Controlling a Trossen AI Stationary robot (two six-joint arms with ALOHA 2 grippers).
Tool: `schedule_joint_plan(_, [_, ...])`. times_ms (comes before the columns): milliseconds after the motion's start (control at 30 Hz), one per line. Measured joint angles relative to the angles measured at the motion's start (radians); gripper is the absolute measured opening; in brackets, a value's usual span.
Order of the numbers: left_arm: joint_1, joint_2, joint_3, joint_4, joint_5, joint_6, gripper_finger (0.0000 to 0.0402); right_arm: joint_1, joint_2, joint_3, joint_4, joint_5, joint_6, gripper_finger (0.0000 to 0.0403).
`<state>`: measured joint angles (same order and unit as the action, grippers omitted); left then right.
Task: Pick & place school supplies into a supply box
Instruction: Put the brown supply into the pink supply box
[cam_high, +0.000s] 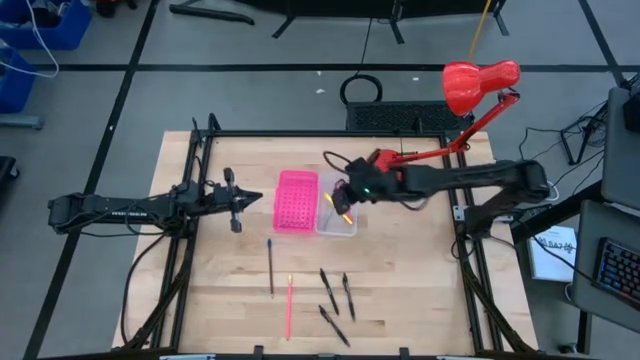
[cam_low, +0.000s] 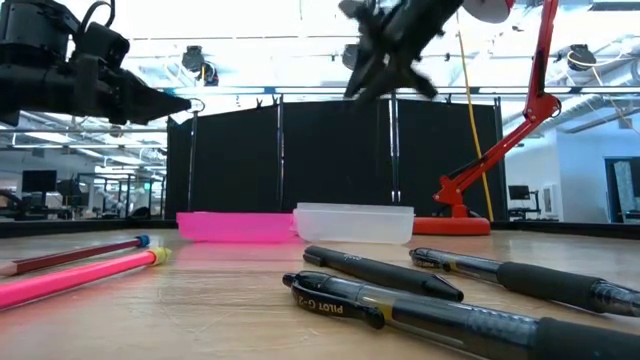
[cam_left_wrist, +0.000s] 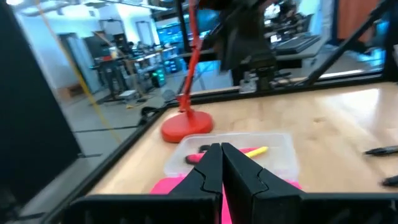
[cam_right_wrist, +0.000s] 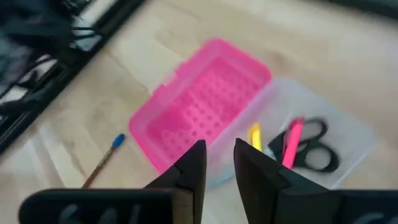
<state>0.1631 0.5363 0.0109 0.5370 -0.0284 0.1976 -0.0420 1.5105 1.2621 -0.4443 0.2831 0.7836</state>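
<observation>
So you've got the wooden table with the pink perforated rectangle and the supply box sitting side by side, touching, near the middle. Your right gripper hangs in the air right above the box, fingers slightly parted with nothing between them; the right arm reaches in from the right, stretched out long. Below those jaws, inside the box, you can see the scissors, a pink pen and a yellow one.

Your left gripper is pinched closed and empty, held level above the table, pointing at the pink rectangle from the far side of it from the box.

Well away from both jaws, toward the table's near edge: a blue-tipped pencil, a pink pencil and three black pens.
</observation>
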Motion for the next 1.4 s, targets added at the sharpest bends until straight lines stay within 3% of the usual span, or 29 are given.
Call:
schedule_joint_plan(200, [0.000, 0.000, 0.000, -0.019, -0.071, 0.011, 0.0010, 0.159, -0.145, 0.000, -0.012, 0.140, -0.191, 0.0049])
schedule_joint_plan(367, [0.000, 0.000, 0.000, -0.019, -0.078, 0.024, 0.0010, 0.295, -0.246, -0.045, 0.014, 0.331, -0.306, 0.0023])
schedule_joint_plan(533, [0.000, 0.000, 0.000, -0.021, -0.077, 0.055, 0.0010, 0.373, -0.343, -0.231, 0.143, 0.460, -0.321, 0.0002])
schedule_joint_plan(667, [0.000, 0.000, 0.000, -0.022, -0.077, 0.055, 0.0010, 0.383, -0.414, -0.414, 0.303, 0.472, -0.337, 0.0000])
schedule_joint_plan(767, [0.000, 0.000, 0.000, -0.017, -0.070, 0.079, 0.0010, 0.376, -0.460, -0.551, 0.452, 0.435, -0.369, 0.0000])
schedule_joint_plan(933, [0.000, 0.000, 0.000, 0.016, -0.018, 0.152, 0.0006, 0.300, -0.501, -0.711, 0.647, 0.265, -0.405, 0.0000])
schedule_joint_plan(1067, [0.000, 0.000, 0.000, 0.012, -0.006, 0.186, 0.0008, 0.285, -0.527, -0.826, 0.924, 0.119, -0.603, 0.0000])
schedule_joint_plan(1200, [0.000, 0.000, 0.000, 0.012, -0.005, 0.187, 0.0015, 0.266, -0.559, -0.929, 1.166, 0.057, -0.741, 0.0000])
schedule_joint_plan(1400, [0.000, 0.000, 0.000, -0.020, -0.005, 0.190, 0.0004, 0.207, -0.685, -1.019, 1.146, -0.031, -0.784, 0.0000])
